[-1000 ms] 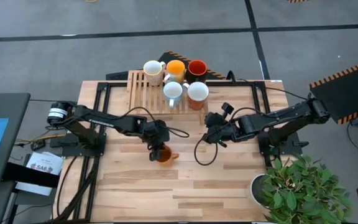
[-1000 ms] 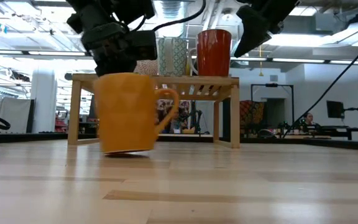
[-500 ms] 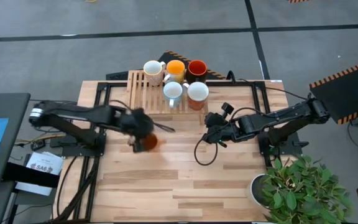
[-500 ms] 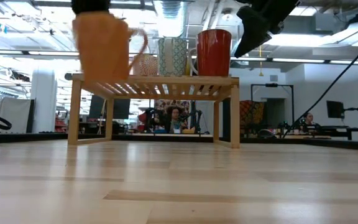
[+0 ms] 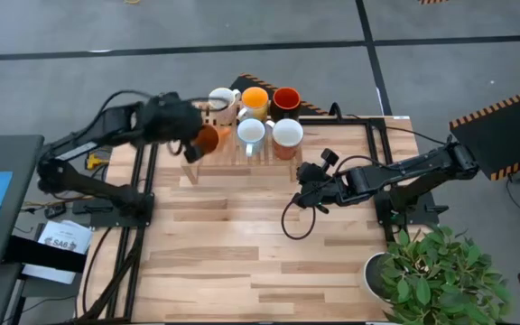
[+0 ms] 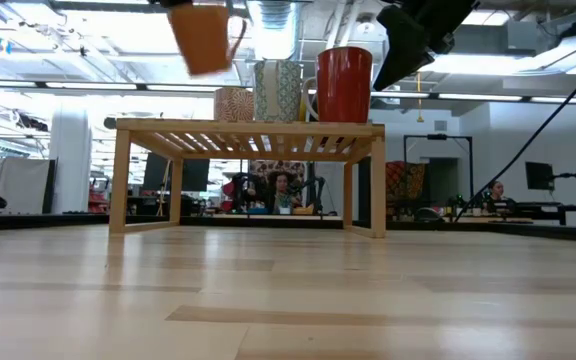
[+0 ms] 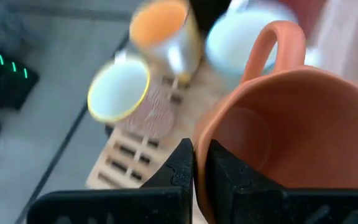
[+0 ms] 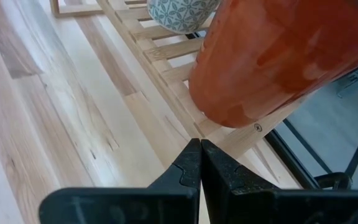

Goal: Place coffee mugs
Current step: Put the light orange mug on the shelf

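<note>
Placement step: my left hand (image 5: 194,143) clamps the orange mug (image 5: 207,138) by its wall, in the air above the slatted rack (image 5: 208,117), beside the cream mug (image 5: 221,99). Next, lowering it upright onto free slats. Right hand (image 5: 307,187), fingers pressed together on nothing, waits right of the rack.

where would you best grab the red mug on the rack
Grip the red mug by its rim wall, one finger inside, one outside, coming from above. It stands upright and open-topped at the rack's back corner, with the orange mug close beside it, so a side approach looks crowded.
</note>
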Action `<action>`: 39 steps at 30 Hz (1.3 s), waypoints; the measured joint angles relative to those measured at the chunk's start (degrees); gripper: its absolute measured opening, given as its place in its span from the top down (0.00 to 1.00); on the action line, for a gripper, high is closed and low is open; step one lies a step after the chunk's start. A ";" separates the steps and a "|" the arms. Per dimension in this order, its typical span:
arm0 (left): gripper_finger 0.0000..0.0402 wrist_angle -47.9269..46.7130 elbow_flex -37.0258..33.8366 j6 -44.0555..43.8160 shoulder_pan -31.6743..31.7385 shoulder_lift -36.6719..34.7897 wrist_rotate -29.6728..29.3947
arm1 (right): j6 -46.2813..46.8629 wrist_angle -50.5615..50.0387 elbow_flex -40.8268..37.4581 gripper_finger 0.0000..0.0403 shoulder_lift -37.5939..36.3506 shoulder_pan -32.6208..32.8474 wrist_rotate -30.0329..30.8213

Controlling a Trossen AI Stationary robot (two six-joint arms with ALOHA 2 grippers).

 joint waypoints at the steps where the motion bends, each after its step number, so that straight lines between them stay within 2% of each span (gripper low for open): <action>1: 0.99 -1.49 0.65 0.52 2.05 1.38 1.22 | 0.00 -0.09 0.00 0.93 0.00 0.00 0.00; 6: 0.99 -5.01 2.45 1.19 9.51 6.94 6.18 | -0.15 -0.50 0.00 0.93 0.00 0.00 0.00; 15: 0.99 -5.01 2.50 2.79 16.00 12.41 15.52 | -0.13 -0.81 0.00 0.93 0.00 0.00 0.00; 30: 0.96 -8.89 2.41 0.83 18.34 14.01 22.20 | 0.07 -0.73 0.00 0.93 0.00 0.00 0.00; 39: 0.95 -6.25 2.39 2.10 18.38 14.40 22.35 | 0.04 -0.48 0.00 0.93 0.00 0.00 -0.02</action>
